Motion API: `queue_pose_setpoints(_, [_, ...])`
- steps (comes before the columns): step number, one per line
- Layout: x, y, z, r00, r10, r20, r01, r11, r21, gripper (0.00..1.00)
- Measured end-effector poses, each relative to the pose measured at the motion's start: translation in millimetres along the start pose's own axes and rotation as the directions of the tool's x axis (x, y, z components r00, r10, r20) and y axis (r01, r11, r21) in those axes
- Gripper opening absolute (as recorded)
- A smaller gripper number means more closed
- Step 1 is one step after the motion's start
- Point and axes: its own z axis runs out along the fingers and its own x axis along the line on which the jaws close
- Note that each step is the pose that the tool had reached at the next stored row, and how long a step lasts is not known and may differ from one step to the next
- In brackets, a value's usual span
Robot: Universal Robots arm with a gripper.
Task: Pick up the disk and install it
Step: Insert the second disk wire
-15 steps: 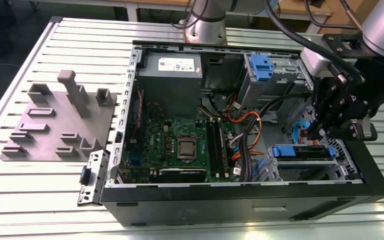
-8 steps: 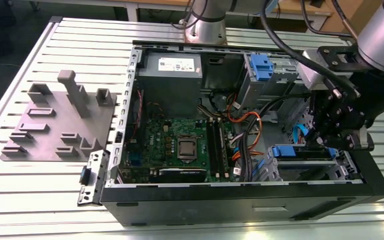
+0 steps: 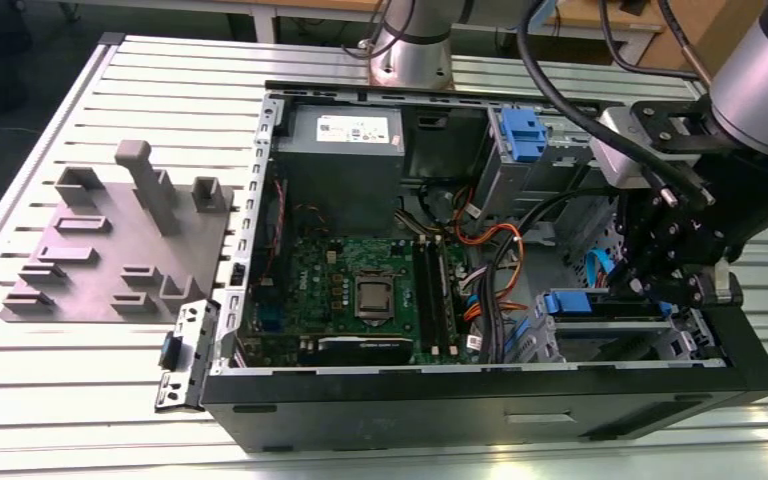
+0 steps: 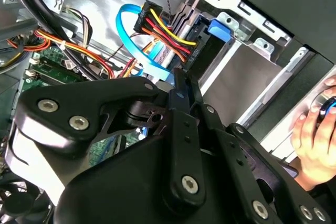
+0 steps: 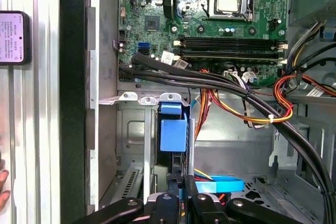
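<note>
Sitting edge-up, disk [image 5: 172, 135] between bay rails [image 5: 147, 145].

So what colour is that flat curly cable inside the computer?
Bright blue. The cable shows best in the second wrist view.

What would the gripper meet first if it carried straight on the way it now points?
Most likely the disk, whose blue carrier frame sits on edge in the drive bay straight ahead of the gripper. Depth is unclear; they may be touching.

Matt black claw [image 5: 182, 195]; table [image 3: 157, 80] of ribbed bare metal.
</note>
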Motion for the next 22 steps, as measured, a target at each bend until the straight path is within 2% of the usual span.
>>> queue_pose_setpoints(6, [0.5, -1.3, 1.7, 0.9999, 0.001, 0.0158, -0.001, 1.0, 0.0001, 0.16])
queue_pose_setpoints(22, [3.0, -1.1, 9.6, 0.9999, 0.0, 0.0157, 0.0, 1.0, 0.0001, 0.16])
